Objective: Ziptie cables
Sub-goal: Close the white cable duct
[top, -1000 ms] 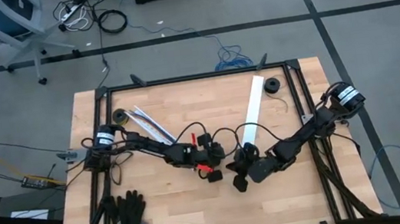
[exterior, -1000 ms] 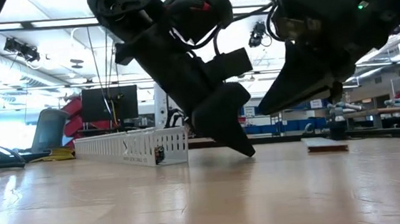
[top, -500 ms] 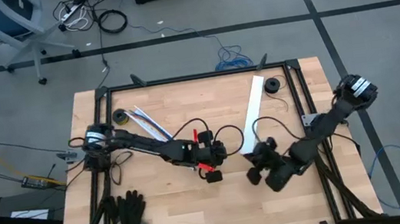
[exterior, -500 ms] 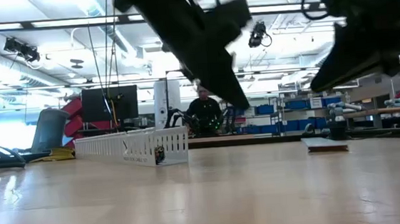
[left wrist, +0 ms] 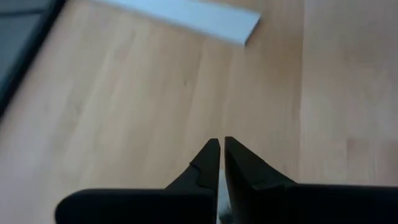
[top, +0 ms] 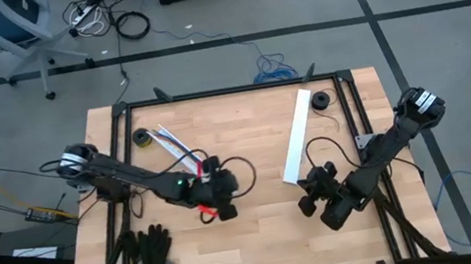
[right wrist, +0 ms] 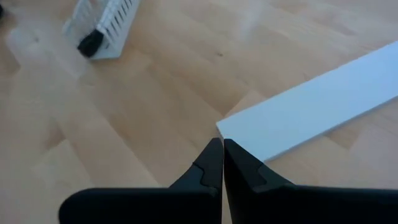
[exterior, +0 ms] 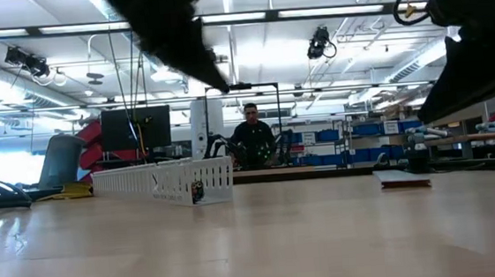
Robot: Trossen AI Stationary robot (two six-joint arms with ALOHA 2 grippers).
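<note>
Thin coloured cables (top: 175, 145) lie along the white slotted channel (top: 166, 139) at the table's far left; whether they are in it or beside it I cannot tell. The channel also shows in the low view (exterior: 164, 182) and the right wrist view (right wrist: 106, 23). My left gripper (top: 228, 211) hangs shut and empty above the wood left of the middle, by the channel's near end. My right gripper (top: 304, 205) is shut and empty above the wood, just short of the flat white strip's near end (right wrist: 221, 142).
A flat white strip (top: 298, 136) lies right of centre, running near to far. Two black rolls (top: 140, 137) (top: 320, 101) sit by the far rail. Black gloves (top: 151, 252) lie at the near left. A person (exterior: 253, 134) stands beyond the table.
My left gripper has lifted from the table top and drawn back toward the left edge, staying shut. My right gripper has swung toward the right edge, turned about its wrist and risen a little, also staying shut. Nothing on the table has moved.
</note>
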